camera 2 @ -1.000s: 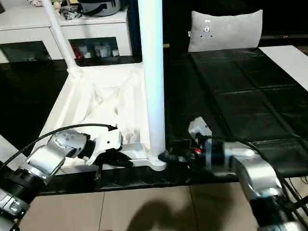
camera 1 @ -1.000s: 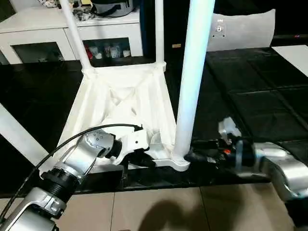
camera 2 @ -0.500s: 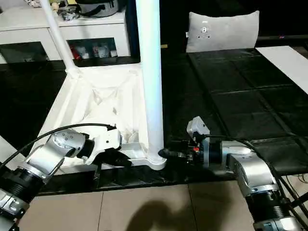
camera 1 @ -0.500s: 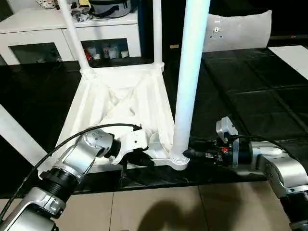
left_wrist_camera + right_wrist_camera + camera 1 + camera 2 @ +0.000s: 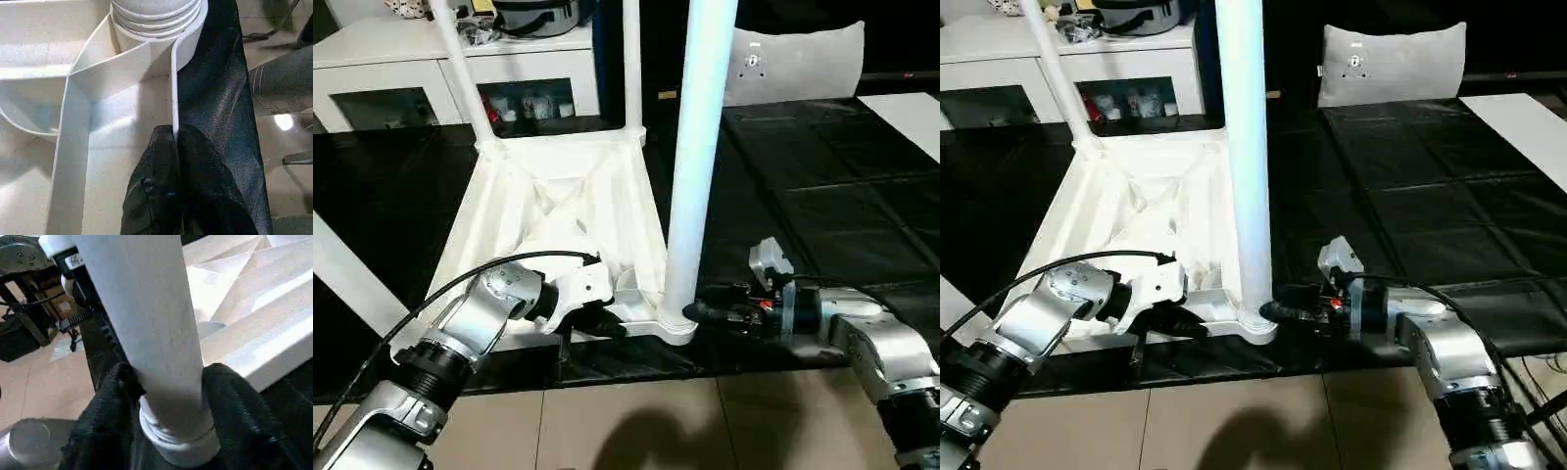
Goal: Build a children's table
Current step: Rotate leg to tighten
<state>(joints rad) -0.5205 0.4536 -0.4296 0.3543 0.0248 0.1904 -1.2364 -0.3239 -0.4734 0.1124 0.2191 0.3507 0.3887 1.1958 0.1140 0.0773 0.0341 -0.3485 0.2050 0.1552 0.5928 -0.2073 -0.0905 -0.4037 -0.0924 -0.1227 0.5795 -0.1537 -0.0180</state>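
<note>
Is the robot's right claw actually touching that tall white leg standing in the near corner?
Touching. In the right wrist view the right gripper has a black finger pressed against each side of the leg, just above its threaded base.

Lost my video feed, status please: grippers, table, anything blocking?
Left gripper shut on tabletop rim. Right gripper fingers around near leg at its socket. Table upside down. No obstruction seen.
</note>
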